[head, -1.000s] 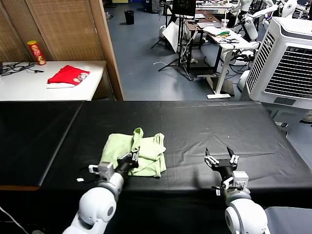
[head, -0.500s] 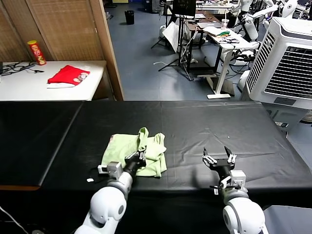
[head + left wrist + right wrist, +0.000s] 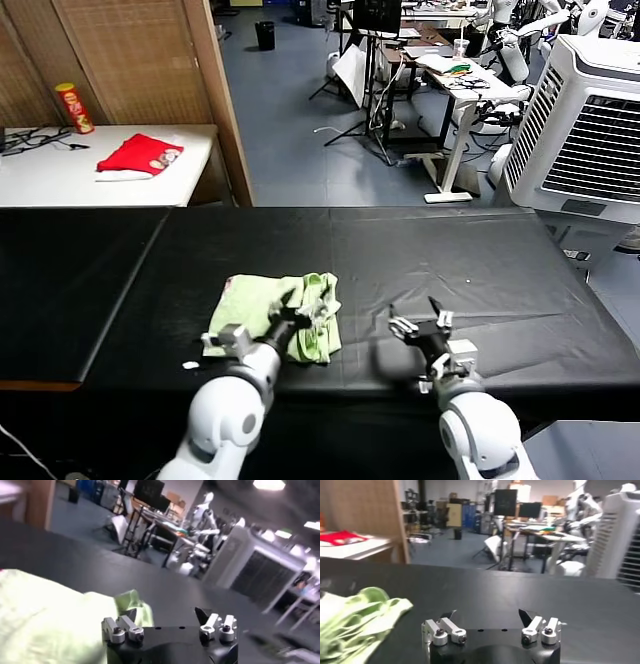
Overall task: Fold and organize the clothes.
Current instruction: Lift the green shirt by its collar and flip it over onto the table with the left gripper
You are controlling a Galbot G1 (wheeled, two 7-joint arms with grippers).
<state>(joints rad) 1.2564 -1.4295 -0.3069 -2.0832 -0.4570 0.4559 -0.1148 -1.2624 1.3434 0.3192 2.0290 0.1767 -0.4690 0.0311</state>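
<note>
My left gripper (image 3: 290, 318) hovers above the shirt (image 3: 262, 307), jaws spread wide; it seems to hold nothing. The shirt lies bunched on the black table (image 3: 480, 260). My right gripper (image 3: 418, 325) hovers beside it, open and empty.

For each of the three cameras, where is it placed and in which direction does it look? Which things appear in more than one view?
Head view: on the robot's head, looking forward and down at the black table; shows the left gripper open at the pale green shirt and the right gripper open over bare table.
Left wrist view: on the left wrist, looking past its own open gripper, the shirt beside it.
Right wrist view: on the right wrist, looking past its own open gripper.
Shared: shirt and table appear in all three.
</note>
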